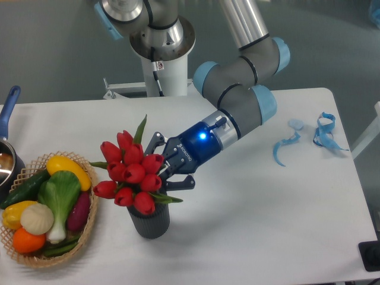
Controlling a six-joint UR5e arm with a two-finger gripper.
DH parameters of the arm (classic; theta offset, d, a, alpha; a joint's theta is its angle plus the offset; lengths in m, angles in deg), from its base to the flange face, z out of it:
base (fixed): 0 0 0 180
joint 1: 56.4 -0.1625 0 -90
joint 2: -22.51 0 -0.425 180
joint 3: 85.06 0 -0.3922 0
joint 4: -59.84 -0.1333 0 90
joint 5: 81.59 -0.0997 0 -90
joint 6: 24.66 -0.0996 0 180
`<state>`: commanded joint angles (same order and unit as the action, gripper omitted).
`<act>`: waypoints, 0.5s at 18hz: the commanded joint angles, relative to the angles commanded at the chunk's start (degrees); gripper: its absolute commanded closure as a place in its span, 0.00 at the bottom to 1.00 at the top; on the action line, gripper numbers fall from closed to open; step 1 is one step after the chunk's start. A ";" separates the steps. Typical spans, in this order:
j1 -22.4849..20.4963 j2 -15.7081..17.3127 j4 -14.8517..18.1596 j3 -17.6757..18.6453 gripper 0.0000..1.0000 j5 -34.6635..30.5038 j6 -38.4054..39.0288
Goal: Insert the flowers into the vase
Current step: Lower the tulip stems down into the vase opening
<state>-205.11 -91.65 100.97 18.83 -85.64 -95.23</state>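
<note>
The flowers [132, 172], a tight bunch of red tulip buds with green leaves, stand upright with their stems down in the vase [149, 220]. The vase is a small dark grey ribbed cylinder at the table's front centre-left. My gripper [162, 165] reaches in from the right at bud height, right against the bunch's right side. Its jaws are partly open, one above and one below, and the fingertips are partly hidden behind the buds. Nothing is clamped between them as far as I can see.
A woven wicker basket [89, 228] of colourful toy vegetables sits at the front left, close to the vase. A dark pot with a blue handle [9, 110] is at the left edge. Blue ribbon scraps [323, 130] lie at the back right.
</note>
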 joint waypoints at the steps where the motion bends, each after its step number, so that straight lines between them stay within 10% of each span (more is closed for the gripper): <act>1: 0.09 -0.61 0.00 0.00 0.71 -0.35 -0.53; 9: 0.09 -2.11 0.00 1.76 0.67 -4.39 -2.99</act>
<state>-205.02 -93.76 100.97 20.59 -90.03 -98.23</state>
